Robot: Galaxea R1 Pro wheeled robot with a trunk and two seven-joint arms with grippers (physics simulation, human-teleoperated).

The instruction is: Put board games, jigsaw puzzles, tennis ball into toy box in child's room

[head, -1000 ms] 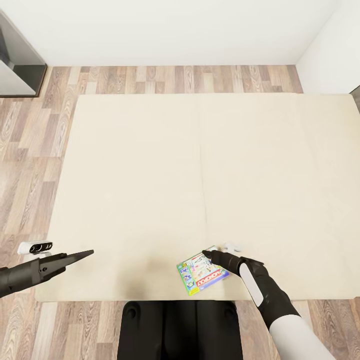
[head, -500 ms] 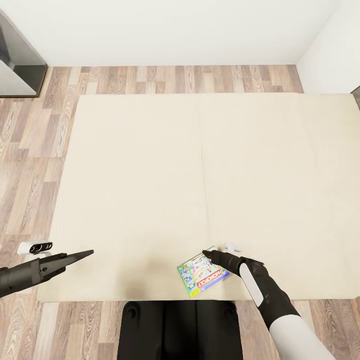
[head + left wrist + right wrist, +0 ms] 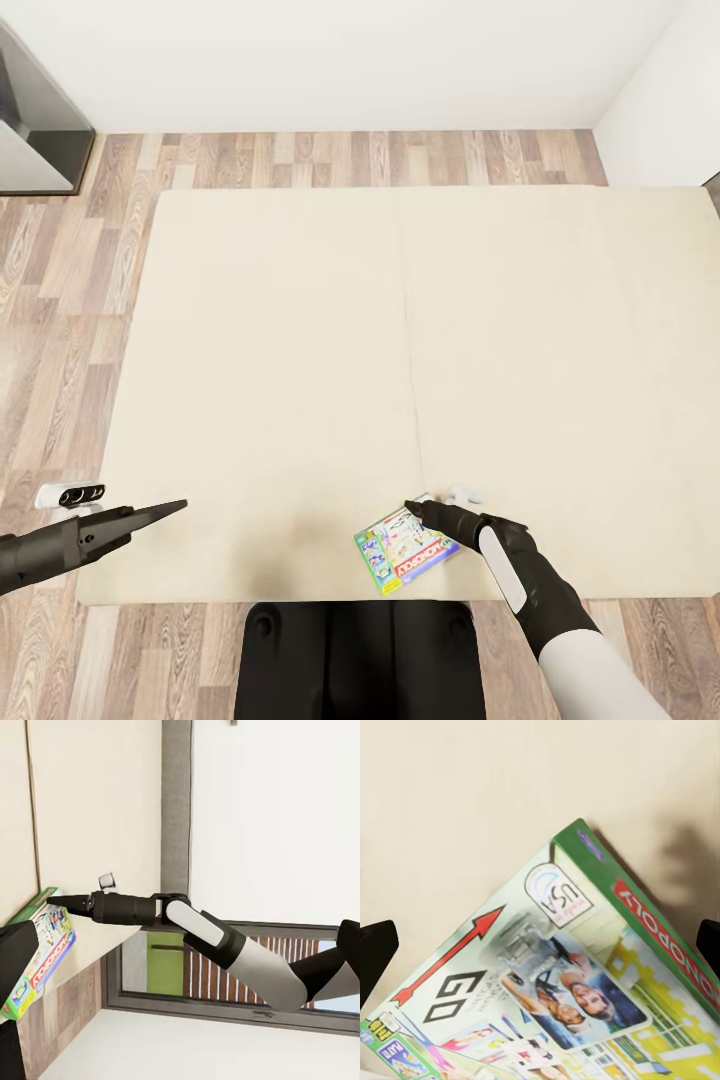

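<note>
Nothing is seen moved since before: the right gripper [image 3: 414, 510] is kept spread over the board game [image 3: 404, 549], not yet grasped.

We see a green, red-lettered board game [image 3: 404, 550] on a plain cream bed [image 3: 300, 350]; the floor [image 3: 60, 300] looks brown wood-grained.

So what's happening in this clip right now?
The robot stands at the edge of a cream bed and is working on a Monopoly board game lying flat near the bed's front edge. Its right gripper has its tip at the box's far corner; the right wrist view shows the fingers spread wide over the lid, so nothing is gripped yet. The left gripper hovers over the bed's left part, holding nothing; whether it is open is unclear.
</note>
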